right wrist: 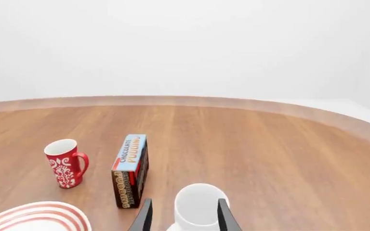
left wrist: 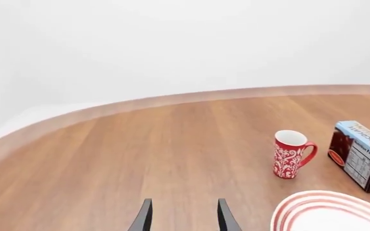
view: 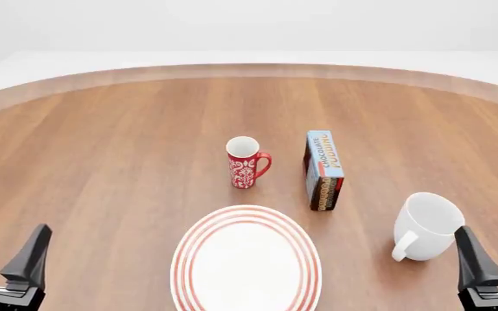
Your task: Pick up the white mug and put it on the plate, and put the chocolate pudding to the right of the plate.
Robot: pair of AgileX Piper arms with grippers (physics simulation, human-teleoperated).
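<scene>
White glossy mug [view: 428,225] with a single loop handle stands upright on the round wooden bench [view: 102,149], toward the near right, its handle turned to the near-left; in the front view it sits just ahead of the right gripper [view: 491,256], apart from it. In the right wrist view the mug's open mouth [right wrist: 198,204] shows between that gripper's two dark fingers [right wrist: 145,216], which are spread wide and hold nothing. The left gripper [view: 2,249] hangs at the near left, its fingers [view: 31,256] also parted and empty, with a broad stretch of bare wood ahead of it.

The large round white plate with concentric red rings [view: 189,259] lies at the near centre, its near rim cut off by the lower edge of the front view. The rectangular chocolate pudding box [view: 323,170] stands on a long narrow side, beyond the plate and a little to its right, between the white mug and the slim red mug with white pattern [view: 246,163]. All four things stand apart, none touching. The red mug is upright, its handle pointing toward the box, with a clear gap between them.

The bench's curved far edge is a paler band, well beyond everything; open wood lies on the left half and to the far right.

The box's light-blue top face reads "CHOCOLATE PUDDING"; its dark side carries a nutrition panel too small to read
</scene>
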